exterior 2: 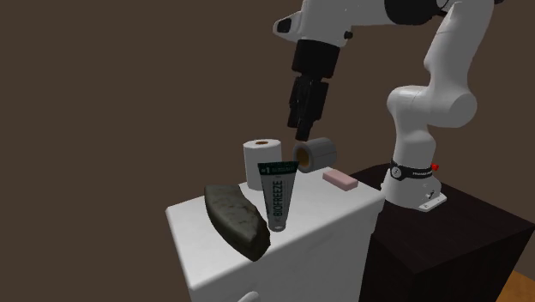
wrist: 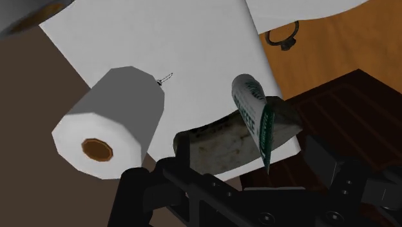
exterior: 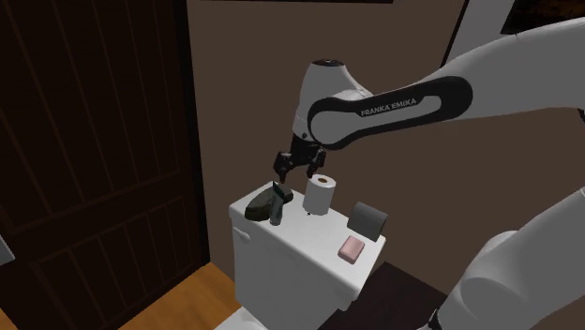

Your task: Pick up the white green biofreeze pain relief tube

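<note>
In the shoulder view, the black jaws hang spread above the white surface (exterior: pixel 302 236), touching nothing. Below them the white-and-green tube (exterior: pixel 277 212) stands near that view's left end of the surface, against a dark oblong lump (exterior: pixel 258 208). A white roll (exterior: pixel 320 194) stands just beside it. A grey roll (exterior: pixel 368 219) and a pink bar (exterior: pixel 352 248) lie further right.

In the second exterior view, the tube (exterior 2: pixel 279 196) stands cap down, slightly tilted, touching the lump (exterior 2: pixel 236 219).

In the wrist view, the tube (wrist: pixel 252 109) and lump (wrist: pixel 219 145) show between the parted jaws, unheld.

Smooth tube (exterior 2: pixel 279 199); rough dark lump (exterior 2: pixel 236 219), perhaps stone.
</note>
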